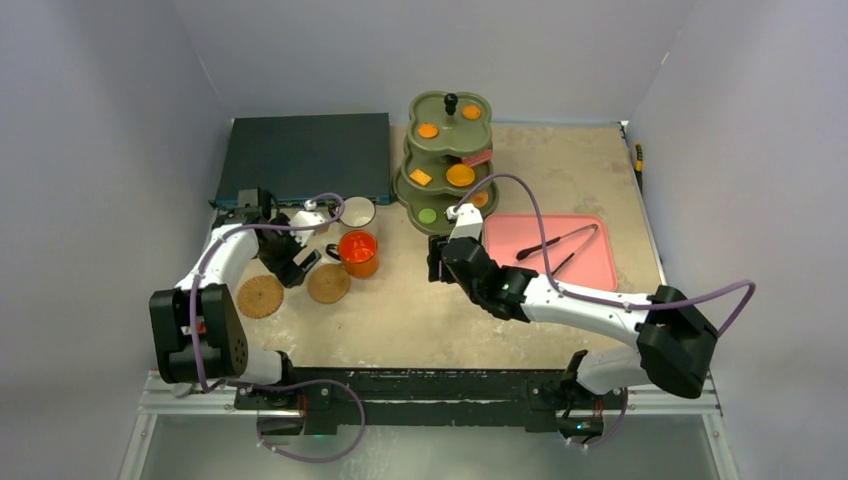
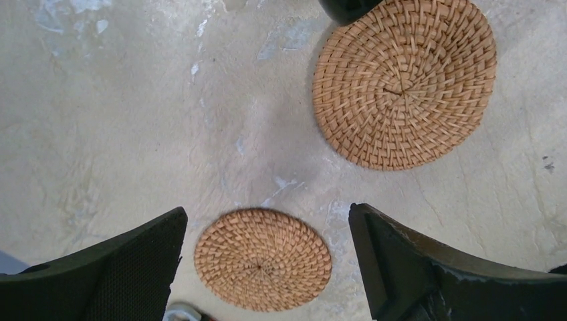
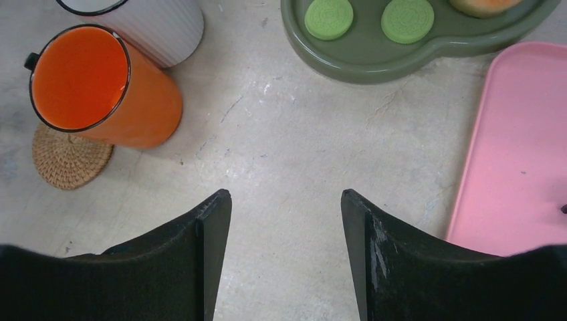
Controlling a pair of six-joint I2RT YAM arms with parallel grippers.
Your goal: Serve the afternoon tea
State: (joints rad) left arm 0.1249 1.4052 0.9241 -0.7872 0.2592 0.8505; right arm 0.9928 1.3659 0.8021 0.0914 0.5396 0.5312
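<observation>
The olive-green three-tier stand [image 1: 448, 160] stands at the back with orange biscuits [image 1: 460, 175], two green biscuits [image 1: 428, 215] and a pink cake [image 1: 478, 158] on its tiers. The white mug [image 1: 356, 212] and orange mug [image 1: 358, 252] stand left of it. Two woven coasters [image 1: 328, 283] [image 1: 260, 296] lie in front of the mugs. My left gripper [image 1: 292, 262] hovers open between the coasters [image 2: 404, 83] [image 2: 263, 259], holding nothing. My right gripper [image 3: 286, 200] is open over bare table, between the orange mug [image 3: 93, 87] and the stand's bottom tier [image 3: 374, 63], which holds two green biscuits [image 3: 329, 18].
A pink tray [image 1: 590, 270] with dark tongs [image 1: 560, 243] lies right of my right gripper. A flat dark-blue box [image 1: 305, 157] sits at the back left, behind the mugs. In the right wrist view one coaster [image 3: 70, 160] is partly hidden behind the orange mug.
</observation>
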